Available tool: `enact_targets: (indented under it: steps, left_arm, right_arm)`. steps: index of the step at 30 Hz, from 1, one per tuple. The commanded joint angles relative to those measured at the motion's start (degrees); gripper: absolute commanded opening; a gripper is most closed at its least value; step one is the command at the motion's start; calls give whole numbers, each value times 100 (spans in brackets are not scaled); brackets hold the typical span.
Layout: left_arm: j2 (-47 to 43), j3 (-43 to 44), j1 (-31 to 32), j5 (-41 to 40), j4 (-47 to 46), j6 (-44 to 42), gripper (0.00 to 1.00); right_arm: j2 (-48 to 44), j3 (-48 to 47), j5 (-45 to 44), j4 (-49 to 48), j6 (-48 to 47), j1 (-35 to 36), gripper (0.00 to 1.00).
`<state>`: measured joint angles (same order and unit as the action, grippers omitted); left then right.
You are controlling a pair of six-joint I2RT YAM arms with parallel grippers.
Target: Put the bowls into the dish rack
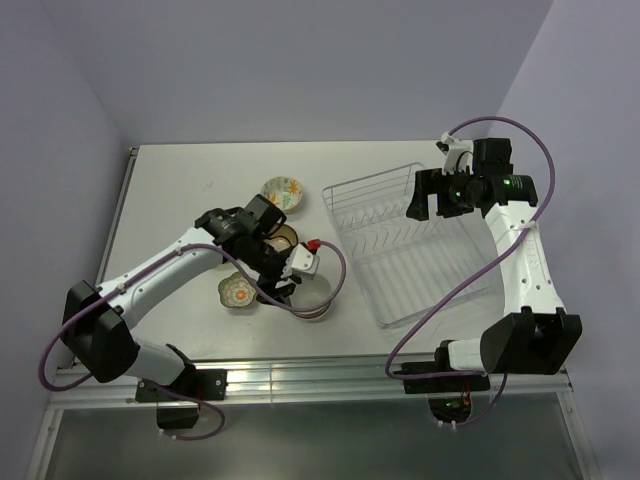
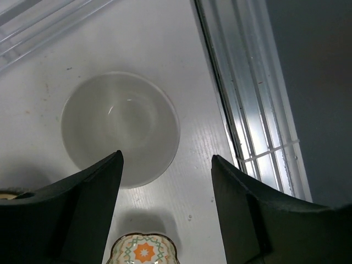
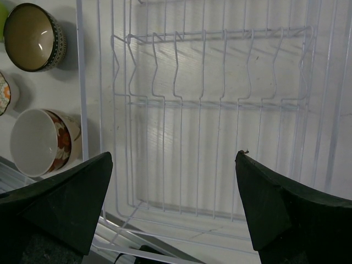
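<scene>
The white wire dish rack (image 1: 400, 240) (image 3: 220, 110) lies right of centre with no bowl in it. Left of it is a cluster of bowls: a cream one with orange flowers (image 1: 282, 190), a dark brown one (image 1: 283, 238) (image 3: 33, 37), a flower-shaped patterned one (image 1: 238, 291) (image 2: 144, 250), and one red outside, white inside (image 1: 316, 297) (image 2: 120, 129) (image 3: 39, 143). My left gripper (image 1: 292, 280) (image 2: 166, 159) hangs open over the red-and-white bowl's near rim, holding nothing. Above the rack's far end, my right gripper (image 1: 428, 205) (image 3: 173, 157) is wide open and empty.
An aluminium rail (image 2: 258, 110) runs along the table's near edge, close to the red-and-white bowl. The left arm's purple cable (image 1: 335, 275) loops beside that bowl. A sliver of yellow-green bowl (image 3: 2, 22) shows at the right wrist view's left edge.
</scene>
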<state>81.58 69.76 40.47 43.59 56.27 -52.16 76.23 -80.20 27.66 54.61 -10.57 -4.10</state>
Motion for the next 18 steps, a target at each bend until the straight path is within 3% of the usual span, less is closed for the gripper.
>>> enact_targets:
  steps: [1, 18]
  left_arm:
    - [86, -84, 277, -9, 86, -233, 70]
    - [174, -885, 831, -580, -1302, 663, 64]
  right_arm:
    - [-46, -83, -6, 23, -42, 23, 100]
    - [-178, 128, -120, -64, -68, 23, 100]
